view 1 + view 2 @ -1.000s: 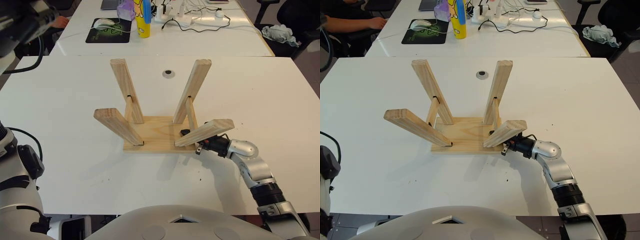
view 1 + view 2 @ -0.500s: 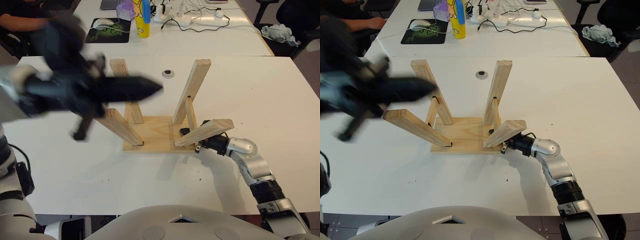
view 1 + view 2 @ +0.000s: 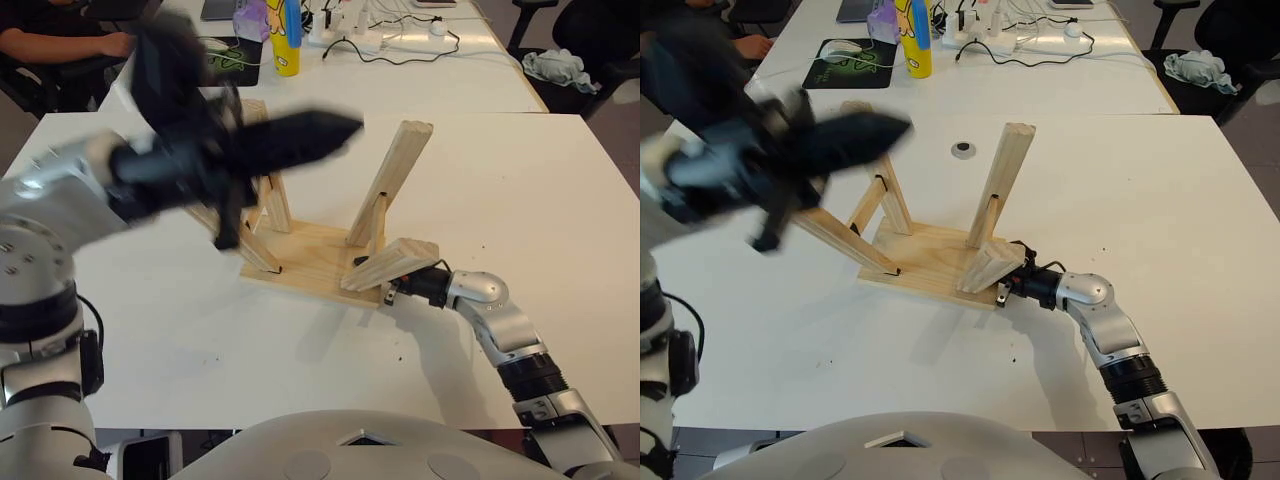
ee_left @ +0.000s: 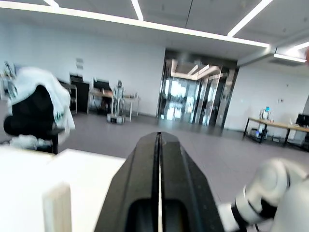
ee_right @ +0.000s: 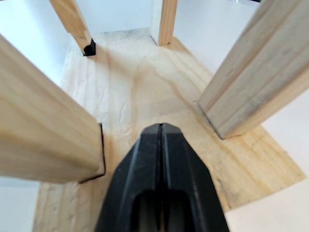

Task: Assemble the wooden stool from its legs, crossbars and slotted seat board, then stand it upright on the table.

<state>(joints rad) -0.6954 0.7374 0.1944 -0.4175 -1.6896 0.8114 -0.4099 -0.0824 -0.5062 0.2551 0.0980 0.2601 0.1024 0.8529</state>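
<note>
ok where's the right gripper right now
On the robot's right: the right gripper, shut, sits low at the right edge of the seat board, just beside the near right leg.

You're working on a white table (image 3: 1200, 250) with a small round black grommet (image 3: 962, 150) set into it towards its far edge. Behind it you'll see a second white table (image 3: 480, 90). On that one stands a yellow bottle (image 3: 288, 42), just beside a purple item (image 3: 885, 18). To their left lies a black mouse pad (image 3: 830, 72) with a white mouse (image 3: 847, 46) on it. To their right sit a white power strip (image 3: 1035, 42) and black cables (image 3: 985, 58). A crumpled cloth (image 3: 1200, 68) rests on a seat at far right.
</note>
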